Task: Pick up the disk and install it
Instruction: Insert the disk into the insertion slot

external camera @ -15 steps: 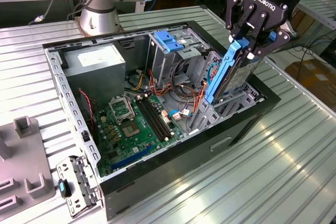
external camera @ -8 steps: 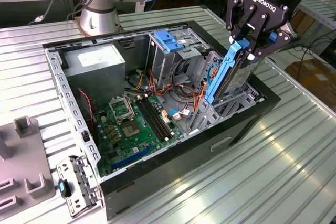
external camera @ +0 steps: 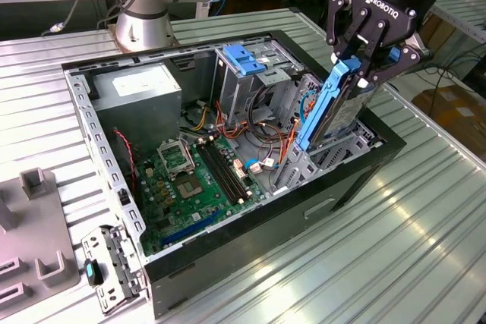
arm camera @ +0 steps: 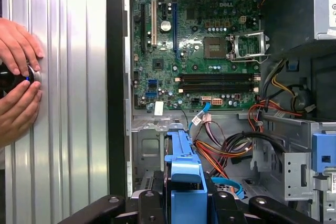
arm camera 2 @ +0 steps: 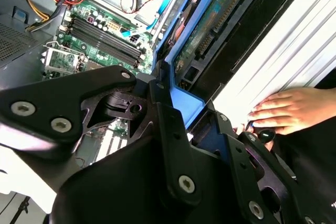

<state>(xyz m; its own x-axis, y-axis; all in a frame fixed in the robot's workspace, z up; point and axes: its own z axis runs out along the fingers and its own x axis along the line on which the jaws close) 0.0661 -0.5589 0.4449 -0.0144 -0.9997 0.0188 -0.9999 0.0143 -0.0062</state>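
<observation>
My gripper [external camera: 358, 72] is shut on the disk [external camera: 339, 110], a dark hard drive with bright blue side rails. I hold it by its upper end. It hangs steeply tilted over the drive bay [external camera: 334, 158] at the end of the open computer case [external camera: 97, 149] toward the exterior view's right. Its lower end reaches down to the bay's edge; whether it touches I cannot tell. In the second wrist view the disk [arm camera 2: 209, 22] shows its green circuit side between my black fingers [arm camera 2: 164, 109]. The first wrist view looks along its blue rail [arm camera: 184, 167] toward the motherboard [arm camera: 199, 51].
A tall metal cage with a lighter-blue block [external camera: 244, 57] stands in the case beside bundles of red, orange and blue cables [external camera: 266, 130]. A person's hands [arm camera: 16, 77] rest on a dark knob on the ribbed table beside the case. A grey fixture [external camera: 30, 218] and a loose bracket [external camera: 114, 263] lie at the exterior view's left.
</observation>
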